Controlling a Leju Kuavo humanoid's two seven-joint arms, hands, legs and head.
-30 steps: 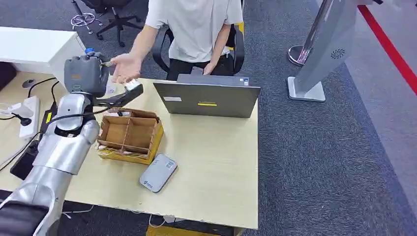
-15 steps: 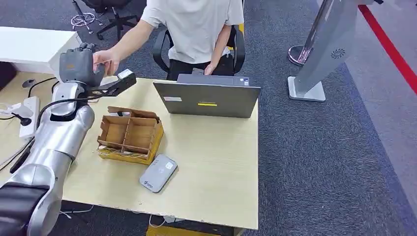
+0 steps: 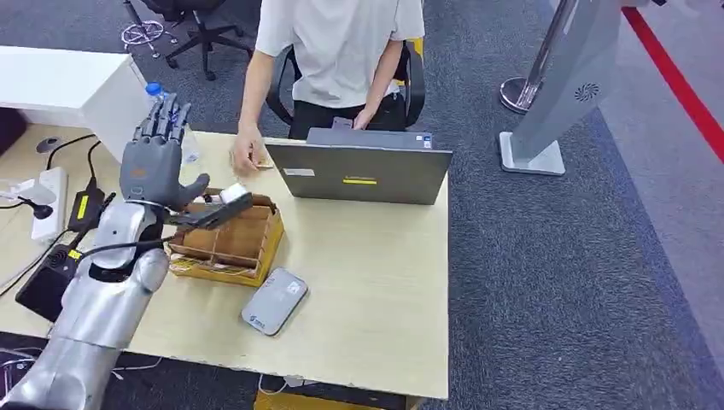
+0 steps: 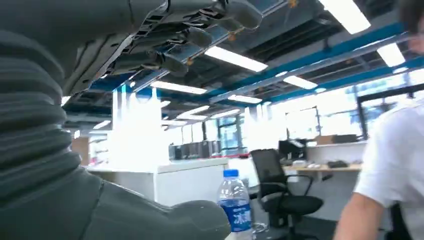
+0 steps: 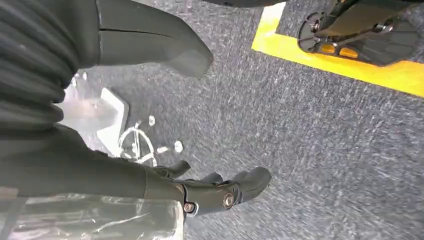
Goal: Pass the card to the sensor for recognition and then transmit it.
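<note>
Card itself is hard to make out: a small tan sliver (image 3: 264, 163) at the person's hand (image 3: 248, 156), resting on the pale wooden table (image 3: 367, 290) just left of the grey laptop (image 3: 359, 171). Mostly covered by the fingers, so colour detail, long axis and pointing direction can't be told. Person's head is cut off at the frame top.

Left hand (image 3: 156, 161) is raised above the brown cardboard divider box (image 3: 226, 237), palm flat, fingers straight and spread, nothing in it. Grey rounded card sensor (image 3: 274, 300) lies flat near the table's front edge, well apart from the card.

Right hand (image 5: 165, 50) hangs over dark carpet, fingers loosely extended, nothing held.
</note>
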